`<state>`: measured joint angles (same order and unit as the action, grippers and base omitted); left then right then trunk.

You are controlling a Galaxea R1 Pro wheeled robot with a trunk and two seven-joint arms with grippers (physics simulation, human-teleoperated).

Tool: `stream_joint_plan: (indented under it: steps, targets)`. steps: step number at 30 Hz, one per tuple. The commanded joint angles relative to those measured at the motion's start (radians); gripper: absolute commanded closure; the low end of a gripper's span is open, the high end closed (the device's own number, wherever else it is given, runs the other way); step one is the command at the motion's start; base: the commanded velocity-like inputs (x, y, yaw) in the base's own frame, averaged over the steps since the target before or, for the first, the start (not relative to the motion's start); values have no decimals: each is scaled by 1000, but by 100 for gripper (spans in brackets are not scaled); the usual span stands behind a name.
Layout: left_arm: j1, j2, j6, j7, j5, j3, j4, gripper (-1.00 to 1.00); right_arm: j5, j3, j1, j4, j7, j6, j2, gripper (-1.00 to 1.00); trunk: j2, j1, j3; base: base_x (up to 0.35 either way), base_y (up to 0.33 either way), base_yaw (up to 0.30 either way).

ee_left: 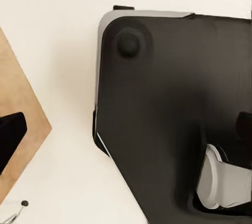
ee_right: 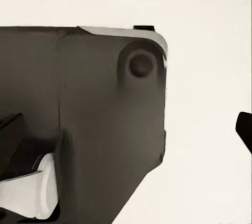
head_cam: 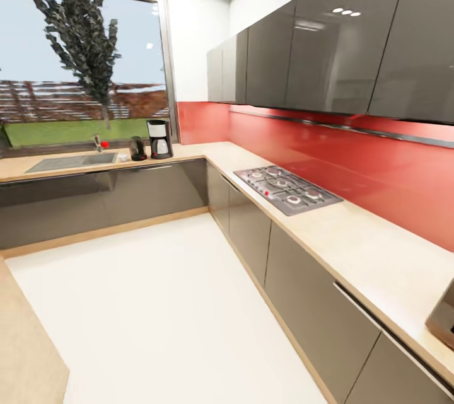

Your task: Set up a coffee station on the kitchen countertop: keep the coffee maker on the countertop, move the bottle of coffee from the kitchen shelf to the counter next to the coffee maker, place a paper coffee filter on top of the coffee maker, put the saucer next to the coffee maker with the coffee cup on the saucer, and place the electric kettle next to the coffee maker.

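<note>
1. Left wrist view: broad matte black robot base (ee_left: pixel 173 124) with a rounded corner and a round stud, over pale cream floor (ee_left: pixel 58 24). A black tip of the left hand (ee_left: pixel 10 137) shows at the edge against a tan wood-grain panel (ee_left: pixel 18 103); how far it is open I cannot tell, and no load is seen.
2. Right wrist view: a black sliver of the right hand (ee_right: pixel 244 129) at the edge; its opening cannot be told.
3. Head view, near: pale beige wood-look surface (head_cam: pixel 372 253), L-shaped, thin-edged, over glossy dark grey cabinet fronts (head_cam: pixel 302 290).
4. Mid: grey gas hob (head_cam: pixel 287 188) set flush in the surface, below the glossy red backsplash (head_cam: pixel 353 158).
5. Far, past the hob, by the window (head_cam: pixel 82 63): coffee maker (head_cam: pixel 159 138), black with a silvery carafe, standing on the surface. Just beside it, on the sink (head_cam: pixel 72 161) side, the dark rounded electric kettle (head_cam: pixel 137 148).
</note>
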<state>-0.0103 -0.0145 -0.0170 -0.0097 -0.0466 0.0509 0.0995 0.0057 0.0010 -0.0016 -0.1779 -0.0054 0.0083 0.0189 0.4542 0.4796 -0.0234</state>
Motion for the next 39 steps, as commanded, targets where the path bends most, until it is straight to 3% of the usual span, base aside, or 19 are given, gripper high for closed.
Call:
stream_joint_plan:
  steps: [1, 6, 9, 13, 20, 27, 39]
  targets:
    - [-2, -6, -2, 1, -4, 4, 33, -100, 0, 0, 0, -43, -1, 1, -12, -100, 2, 1, -2, 337, 0, 280]
    - [-36, -16, -1, 7, -2, 5, 155, -100, 0, -2, 0, -183, -1, 1, -28, -100, 2, 1, -2, 337, 0, 280]
    - [-107, -18, -3, 8, -1, 4, 208, -100, -1, -4, -1, -319, -1, -11, -29, -100, 2, 1, -2, 338, 0, 280]
    - [-171, -18, -5, 8, -1, 3, 236, -100, -1, -5, -1, -395, -1, -117, -30, -100, 2, 1, -3, 338, 0, 280]
    - [-169, -29, -148, 8, -3, 7, 216, -100, -3, -8, -1, -394, -1, -160, -28, -100, 2, 1, -6, 338, 0, 280]
    - [-168, -31, -162, 7, -1, 9, 181, -100, -2, -6, -1, -376, 0, -162, -27, -100, 2, 1, -8, 338, 0, 246]
    - [-168, -33, -163, 7, -1, 7, 179, -100, 1, -6, -1, -356, 1, -162, -47, -100, 2, 1, -9, 338, 0, 20]
